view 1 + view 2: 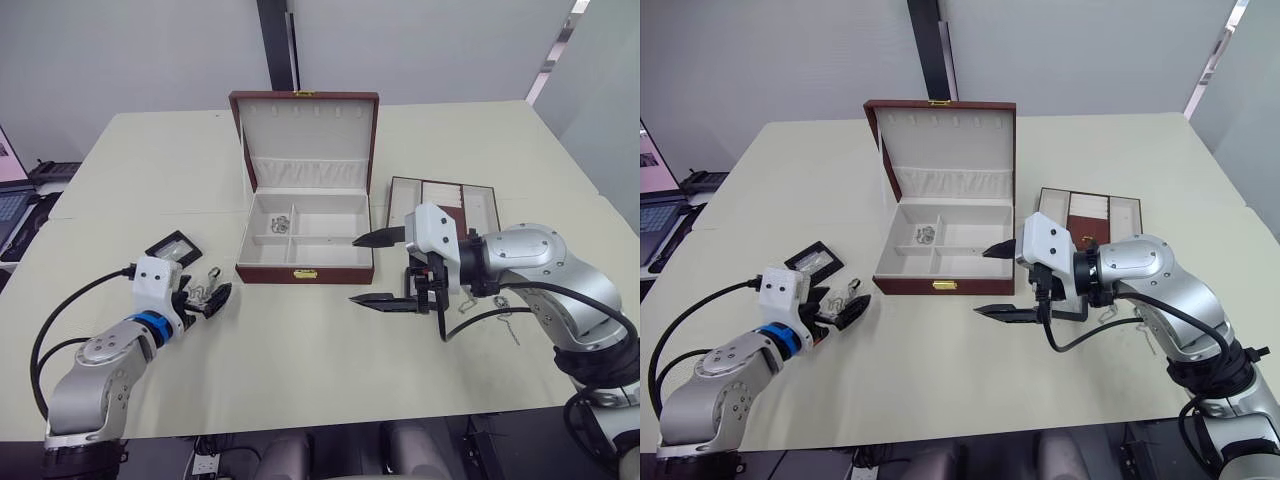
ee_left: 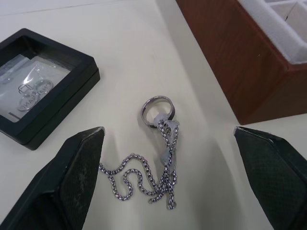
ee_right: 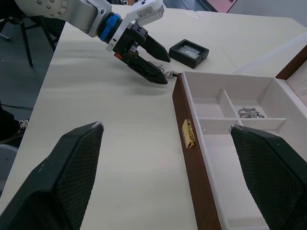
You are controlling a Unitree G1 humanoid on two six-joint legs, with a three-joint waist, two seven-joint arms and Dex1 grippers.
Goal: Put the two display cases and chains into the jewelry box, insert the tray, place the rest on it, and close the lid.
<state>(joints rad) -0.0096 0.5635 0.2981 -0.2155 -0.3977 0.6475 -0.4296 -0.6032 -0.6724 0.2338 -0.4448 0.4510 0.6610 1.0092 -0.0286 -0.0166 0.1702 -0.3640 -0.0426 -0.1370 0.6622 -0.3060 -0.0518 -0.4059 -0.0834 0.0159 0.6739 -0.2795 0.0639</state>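
Observation:
The jewelry box [image 1: 305, 268] stands open at mid-table with its lid [image 1: 305, 130] upright; a silver chain [image 1: 281, 221] lies in its rear left compartment. Left of the box, a black-framed display case [image 1: 174, 245] lies flat on the table. Beside the case my left gripper [image 1: 212, 295] is open, its fingers on either side of a silver chain with a ring [image 2: 158, 167] on the tabletop. My right gripper [image 1: 358, 270] is open and empty just off the box's front right corner. The brown tray [image 1: 445, 205] lies right of the box. Small silvery pieces [image 1: 468, 303] lie near my right arm.
A laptop [image 1: 10, 190] sits at the far left edge. A black post [image 1: 278, 45] rises behind the table. A thin chain [image 1: 508, 325] trails on the table near the right forearm. Bare tabletop stretches in front of the box.

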